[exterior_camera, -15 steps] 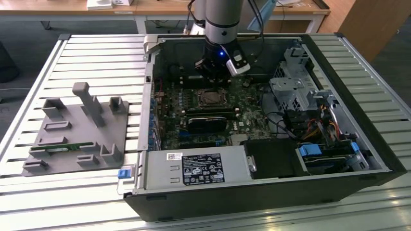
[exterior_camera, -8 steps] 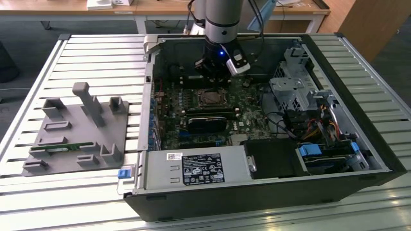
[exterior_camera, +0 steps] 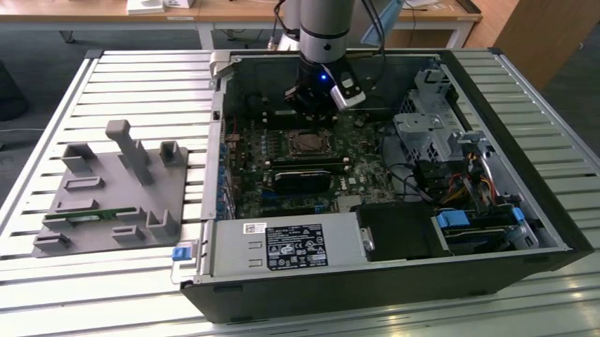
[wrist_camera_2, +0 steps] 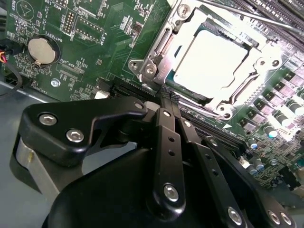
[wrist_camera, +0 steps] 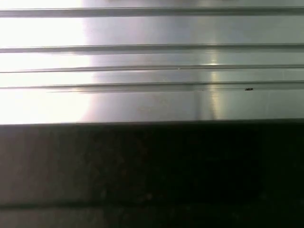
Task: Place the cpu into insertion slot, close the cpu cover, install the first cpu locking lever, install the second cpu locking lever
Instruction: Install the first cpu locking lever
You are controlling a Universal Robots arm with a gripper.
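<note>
Closed gripper (wrist_camera_2: 166, 95) hovers beside cpu (wrist_camera_2: 211, 61) lying flat in insertion slot (wrist_camera_2: 156, 50).

The cpu (wrist_camera_2: 211, 64) is a small flat square chip with a pale silver-grey top, lying level inside the insertion slot (wrist_camera_2: 187, 97) on the green motherboard. The cpu cover (wrist_camera_2: 167, 45), a thin silver metal frame with a square window, lies flat over the chip's edges. In the exterior view the insertion slot (exterior_camera: 308, 142) sits mid-board inside the open computer case.
</note>
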